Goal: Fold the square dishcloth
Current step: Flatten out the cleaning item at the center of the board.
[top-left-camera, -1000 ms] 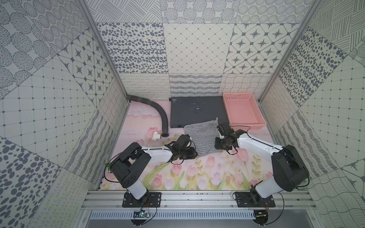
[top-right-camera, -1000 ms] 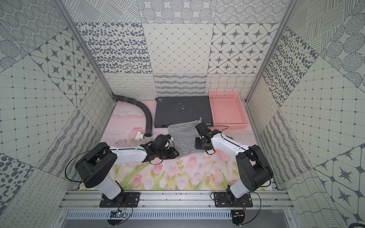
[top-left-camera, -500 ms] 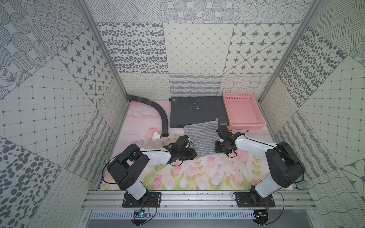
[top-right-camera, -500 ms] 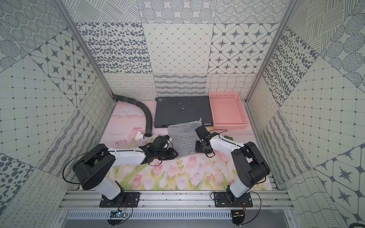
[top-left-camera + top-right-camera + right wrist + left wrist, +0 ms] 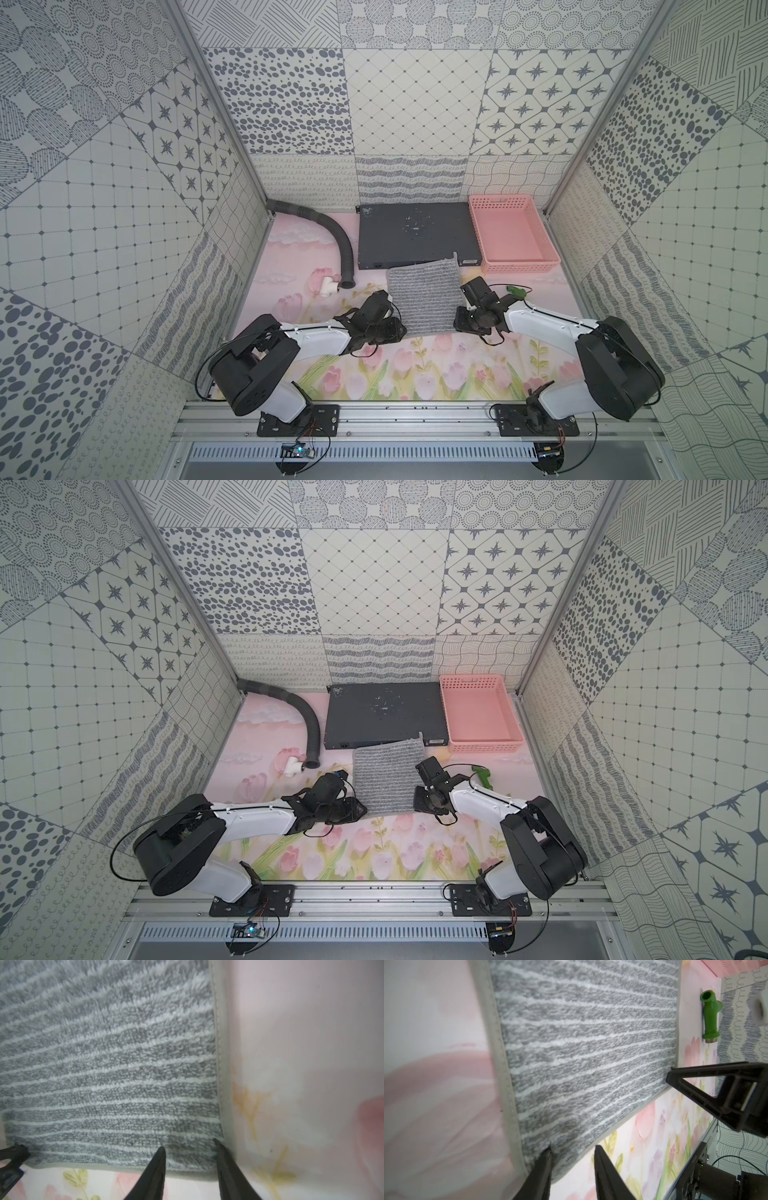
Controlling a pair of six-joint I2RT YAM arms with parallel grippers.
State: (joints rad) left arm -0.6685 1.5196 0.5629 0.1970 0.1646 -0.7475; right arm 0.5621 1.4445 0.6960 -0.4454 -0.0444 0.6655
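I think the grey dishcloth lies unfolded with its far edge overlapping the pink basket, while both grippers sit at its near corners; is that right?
Not quite: the far edge of the dishcloth overlaps the dark flat box, not the pink basket beside it, as both top views show. The rest holds.

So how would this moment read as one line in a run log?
dishcloth: flat, unfolded | left pincer: part shut, at near corner | right pincer: part shut, at near corner

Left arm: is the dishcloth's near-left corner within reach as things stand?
Probably yes: the left claw sits right at that corner of the square dishcloth, jaws apart, nothing lying on it.
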